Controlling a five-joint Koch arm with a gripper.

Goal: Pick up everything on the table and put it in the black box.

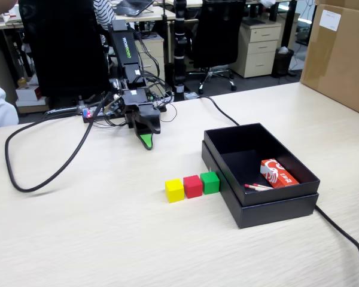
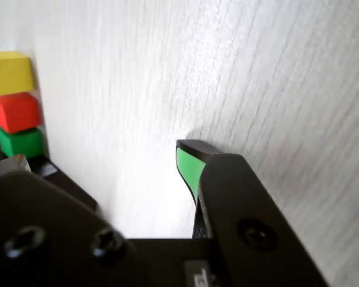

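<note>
A black hobby arm (image 1: 127,66) with green lettering printed along its upper link, thin wires looped around its joints. Its pincer (image 1: 146,142) is black with a bright green pad on one finger (image 2: 188,169), whose black shell is fastened by a dark recessed screw (image 2: 252,232) in the wrist view. Two more screw heads sit in the black body alongside.

red-and-white packet (image 1: 279,173), red-tipped sticks (image 1: 258,187), cardboard carton (image 1: 341,54), black cable (image 1: 48,161)

Three cubes — yellow cube (image 1: 174,190), red cube (image 1: 192,186), green cube (image 1: 210,182) — one black box (image 1: 275,210).
</note>
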